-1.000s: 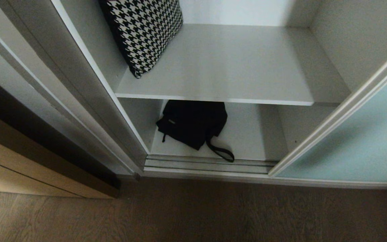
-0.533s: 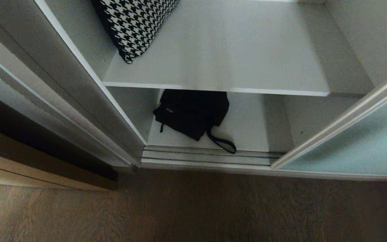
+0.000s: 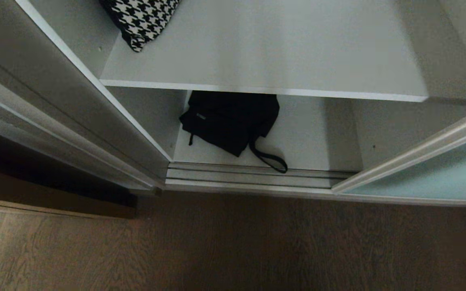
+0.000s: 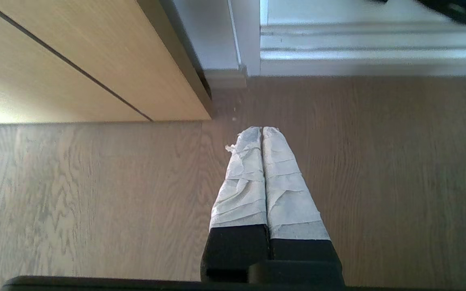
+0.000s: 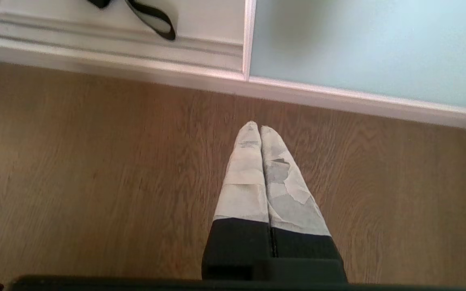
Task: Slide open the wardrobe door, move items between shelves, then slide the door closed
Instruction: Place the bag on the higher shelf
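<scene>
Wardrobe stands open, frosted pale blue-green glass sliding door (image 3: 431, 182) pushed right; floppy black fabric bag (image 3: 231, 125) lies on the bottom white-grey laminate shelf (image 3: 310, 141), awaiting transfer. Left hand (image 4: 261, 130) and right hand (image 5: 256, 126) hang empty over the wood floor (image 3: 233, 246), fingers pressed together.

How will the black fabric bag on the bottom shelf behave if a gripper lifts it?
The black fabric bag lies slumped and creased, so it will probably sag rather than keep shape. Its loose webbing strap trails toward the door track and may dangle or snag. It looks fairly light.
</scene>
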